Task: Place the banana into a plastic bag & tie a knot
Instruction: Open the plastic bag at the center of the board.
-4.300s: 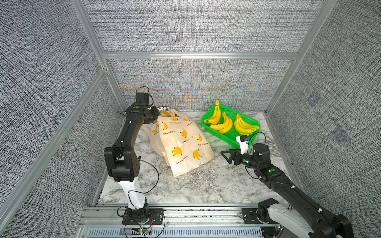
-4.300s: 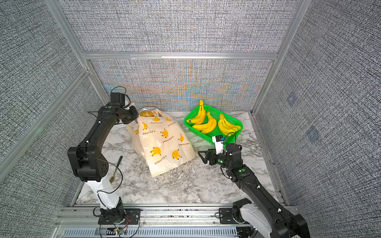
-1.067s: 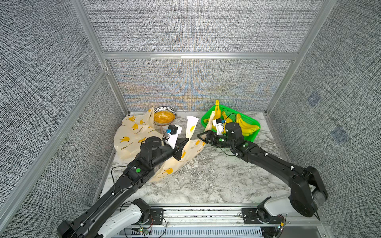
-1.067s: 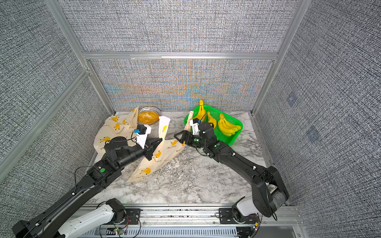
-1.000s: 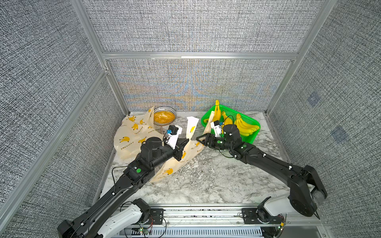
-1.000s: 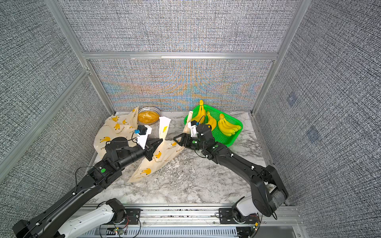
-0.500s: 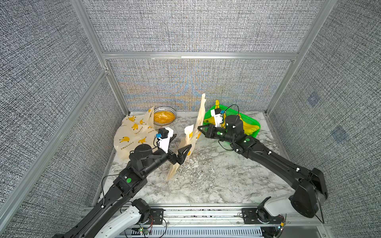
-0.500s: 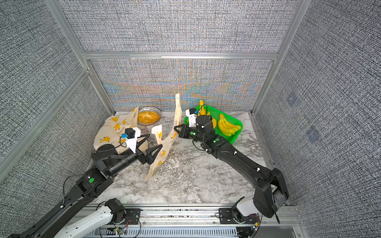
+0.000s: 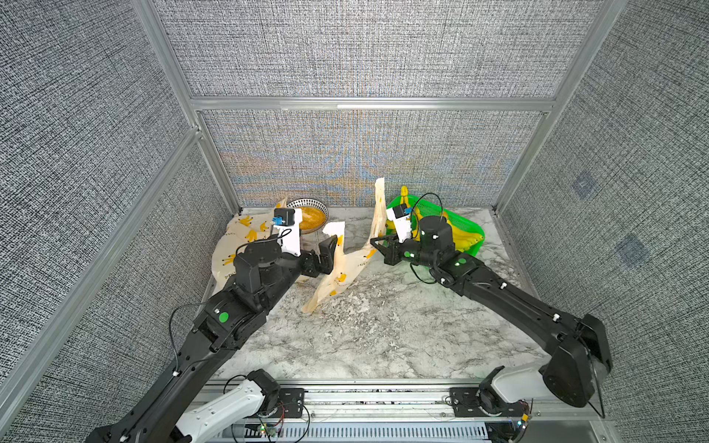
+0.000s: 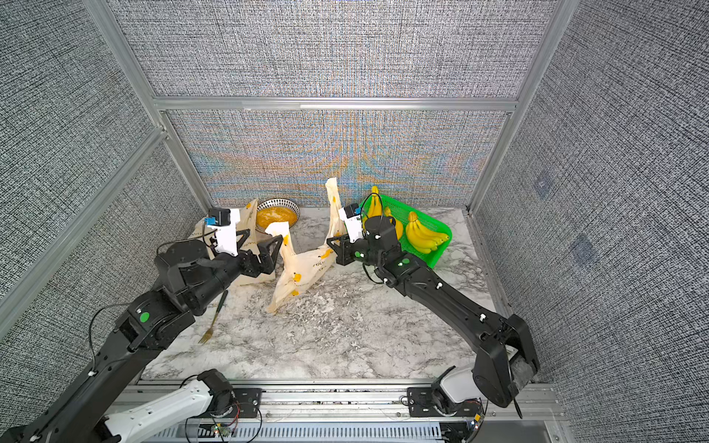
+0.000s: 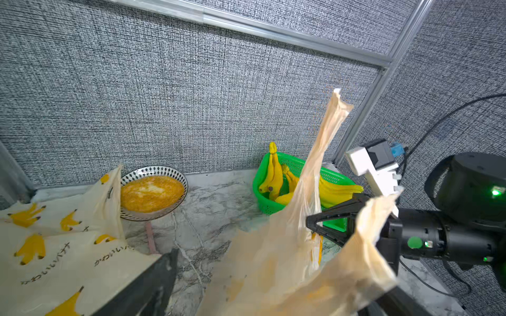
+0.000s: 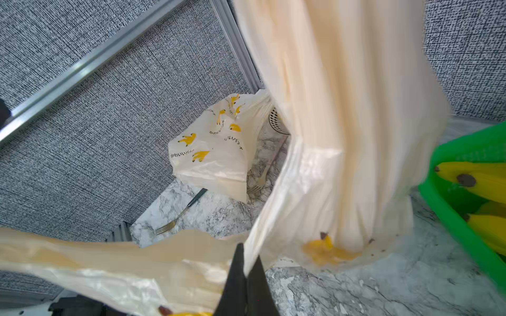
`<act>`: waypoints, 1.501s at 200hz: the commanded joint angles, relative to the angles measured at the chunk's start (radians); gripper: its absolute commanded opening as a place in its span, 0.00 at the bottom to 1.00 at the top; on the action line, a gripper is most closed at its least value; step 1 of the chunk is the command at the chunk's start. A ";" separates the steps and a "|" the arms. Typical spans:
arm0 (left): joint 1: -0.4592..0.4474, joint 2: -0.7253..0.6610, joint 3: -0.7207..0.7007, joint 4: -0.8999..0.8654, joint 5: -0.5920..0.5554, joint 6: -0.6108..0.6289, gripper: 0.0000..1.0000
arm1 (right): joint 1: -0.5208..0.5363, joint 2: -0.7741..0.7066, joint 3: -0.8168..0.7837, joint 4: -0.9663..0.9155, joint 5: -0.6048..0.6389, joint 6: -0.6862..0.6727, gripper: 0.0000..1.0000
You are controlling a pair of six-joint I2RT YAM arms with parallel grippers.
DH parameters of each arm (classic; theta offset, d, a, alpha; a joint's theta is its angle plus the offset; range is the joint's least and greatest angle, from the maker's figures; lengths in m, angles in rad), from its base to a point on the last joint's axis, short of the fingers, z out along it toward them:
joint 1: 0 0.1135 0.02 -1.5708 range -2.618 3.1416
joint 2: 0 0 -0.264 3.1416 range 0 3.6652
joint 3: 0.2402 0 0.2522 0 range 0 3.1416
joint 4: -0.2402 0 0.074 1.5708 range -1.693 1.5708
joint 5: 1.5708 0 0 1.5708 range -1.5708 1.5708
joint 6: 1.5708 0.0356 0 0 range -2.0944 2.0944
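Observation:
The bananas (image 9: 462,234) (image 10: 422,230) (image 11: 275,177) lie in bunches in a green basket (image 9: 474,245) (image 10: 441,245) at the back right. A cream plastic bag (image 9: 345,270) (image 10: 303,270) printed with bananas hangs part-lifted at mid-table, one handle (image 9: 380,203) (image 10: 332,199) sticking up. My right gripper (image 9: 375,241) (image 10: 330,242) (image 12: 247,269) is shut on the bag's edge. My left gripper (image 9: 326,255) (image 10: 264,241) is open just left of the bag. In the left wrist view the bag (image 11: 287,260) lies loose across the gap between the open jaws.
A second banana-print bag (image 9: 239,237) (image 11: 54,246) (image 12: 213,147) lies at the back left, beside a patterned bowl (image 9: 312,216) (image 10: 277,214) (image 11: 152,193) of orange food. A fork (image 10: 213,318) (image 12: 178,216) lies on the marble under my left arm. Walls close in on three sides.
My right gripper has shut on the bag and raised it off the table. My left gripper has opened and risen.

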 commanded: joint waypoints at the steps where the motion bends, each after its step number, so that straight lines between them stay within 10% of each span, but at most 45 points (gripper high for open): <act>1: 0.006 0.003 0.094 -0.093 -0.037 0.001 1.00 | 0.001 -0.020 -0.016 -0.015 0.019 -0.078 0.00; 55: 0.011 0.063 0.259 -0.225 -0.100 -0.008 1.00 | -0.002 -0.041 -0.042 -0.002 0.001 -0.090 0.00; 135: 0.073 0.408 0.138 0.014 0.480 -0.223 0.93 | -0.001 -0.113 -0.119 0.151 -0.184 -0.040 0.00; 205: 0.122 0.524 0.103 0.169 0.717 -0.347 0.80 | 0.003 -0.122 -0.152 0.165 -0.227 -0.023 0.00; 260: 0.134 0.556 0.114 0.094 0.720 -0.296 0.01 | 0.003 -0.117 -0.144 0.128 -0.158 -0.013 0.00; 300: 0.192 0.502 0.129 -0.028 0.549 -0.195 0.00 | -0.012 -0.146 -0.168 0.103 -0.105 0.017 0.00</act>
